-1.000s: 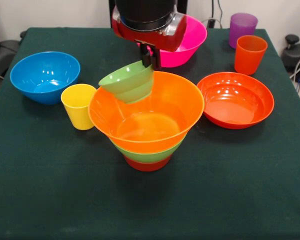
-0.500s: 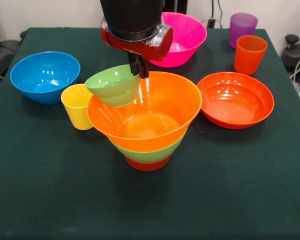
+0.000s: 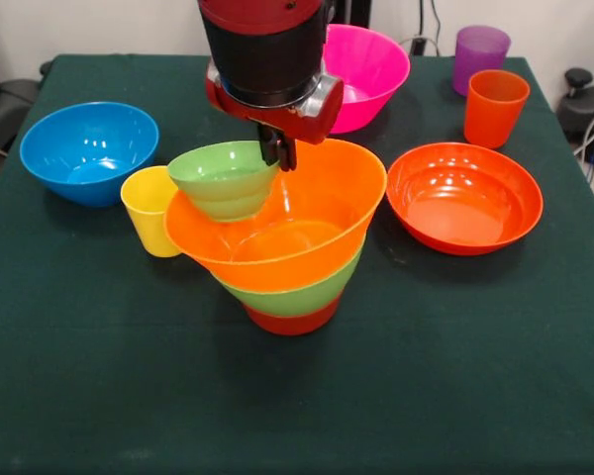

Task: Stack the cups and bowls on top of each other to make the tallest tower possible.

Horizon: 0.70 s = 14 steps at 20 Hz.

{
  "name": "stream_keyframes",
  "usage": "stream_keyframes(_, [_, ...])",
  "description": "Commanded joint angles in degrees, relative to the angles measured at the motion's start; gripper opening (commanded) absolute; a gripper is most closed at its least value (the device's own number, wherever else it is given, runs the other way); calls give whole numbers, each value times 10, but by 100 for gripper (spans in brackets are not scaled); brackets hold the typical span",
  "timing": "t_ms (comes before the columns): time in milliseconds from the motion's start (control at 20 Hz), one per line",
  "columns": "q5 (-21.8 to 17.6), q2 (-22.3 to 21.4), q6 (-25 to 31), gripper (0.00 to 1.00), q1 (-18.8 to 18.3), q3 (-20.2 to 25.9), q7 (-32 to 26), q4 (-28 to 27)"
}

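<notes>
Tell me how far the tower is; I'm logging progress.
Done: small red-orange plastic bowl, medium green bowl and large yellow-orange bowl are nested. In hand: the end effector grips the small green bowl on that bowl's tilted rim. Left: the other bowls and cups.

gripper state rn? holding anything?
Gripper: closed on the rim of the small green bowl, holding it at the edge of the large yellow-orange bowl atop the tower.
</notes>
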Motion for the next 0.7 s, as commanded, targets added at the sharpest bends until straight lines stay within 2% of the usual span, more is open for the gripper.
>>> stream_keyframes(50, [6, 16, -48, 0, 19, 6, 86, 15])
stream_keyframes(200, [13, 4, -43, 0, 23, 2, 90, 29])
stream_keyframes(500, [50, -69, -3, 0, 41, -8, 96, 88])
stream_keyframes(700, [78, -99, -5, 0, 60, -16, 113, 130])
